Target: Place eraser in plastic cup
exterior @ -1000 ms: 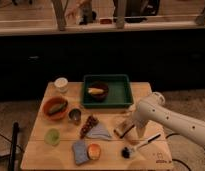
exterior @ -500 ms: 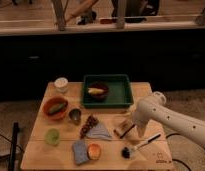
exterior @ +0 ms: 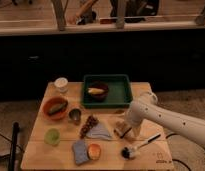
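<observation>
The eraser (exterior: 119, 131), a small tan block, lies on the wooden table (exterior: 41, 157) right of centre. My gripper (exterior: 128, 130) hangs from the white arm (exterior: 166, 119) that reaches in from the right. It is down at the table, right at the eraser's right end; I cannot tell whether it touches it. The plastic cup (exterior: 52, 136), pale green and short, stands upright near the table's front left, far to the left of the gripper.
A green tray (exterior: 123, 96) holding a dark bowl sits at the back. Also on the table: a white cup (exterior: 61, 84), an orange bowl (exterior: 54, 107), a metal cup (exterior: 75, 116), a brown cluster (exterior: 88, 124), a grey cloth (exterior: 100, 131), a blue sponge (exterior: 80, 151), an orange ball (exterior: 94, 150) and a black-headed brush (exterior: 129, 151).
</observation>
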Robot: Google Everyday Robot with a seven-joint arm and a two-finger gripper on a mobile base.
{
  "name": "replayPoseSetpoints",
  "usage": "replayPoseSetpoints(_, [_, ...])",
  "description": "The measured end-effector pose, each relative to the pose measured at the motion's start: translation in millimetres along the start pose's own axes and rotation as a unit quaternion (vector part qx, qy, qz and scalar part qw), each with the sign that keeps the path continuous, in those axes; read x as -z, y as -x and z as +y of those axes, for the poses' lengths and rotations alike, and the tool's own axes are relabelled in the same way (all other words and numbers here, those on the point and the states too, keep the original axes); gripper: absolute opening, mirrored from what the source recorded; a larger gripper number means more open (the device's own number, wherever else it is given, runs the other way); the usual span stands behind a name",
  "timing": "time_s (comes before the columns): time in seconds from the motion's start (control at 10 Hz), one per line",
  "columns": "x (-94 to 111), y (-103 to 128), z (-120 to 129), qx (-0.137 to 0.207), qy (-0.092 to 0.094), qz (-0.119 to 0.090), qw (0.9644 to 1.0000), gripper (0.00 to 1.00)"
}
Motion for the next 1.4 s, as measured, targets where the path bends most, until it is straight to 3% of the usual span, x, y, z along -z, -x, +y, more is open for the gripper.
replayPoseSetpoints(0.3, [-21.3, -5.3, 2.5, -0.012, 0.008, -0.004, 0.9999, 0.48])
replayPoseSetpoints(0.7, [-12.8, -8.5, 9.1, -0.014, 0.012, -0.002, 0.9998, 0.08])
replayPoseSetpoints(0.8, [-11.0, -8.6, 8.8, -0.013, 0.012, -0.001, 0.9999, 0.02])
replayPoseSetpoints(1.1, [-6.8, -5.7, 8.0, -0.009, 0.009, -0.001, 0.9999, 0.00])
replayPoseSetpoints(1.4, [37.3, -0.7, 3.4, 0.004, -0.016, 0.002, 0.9999, 0.00])
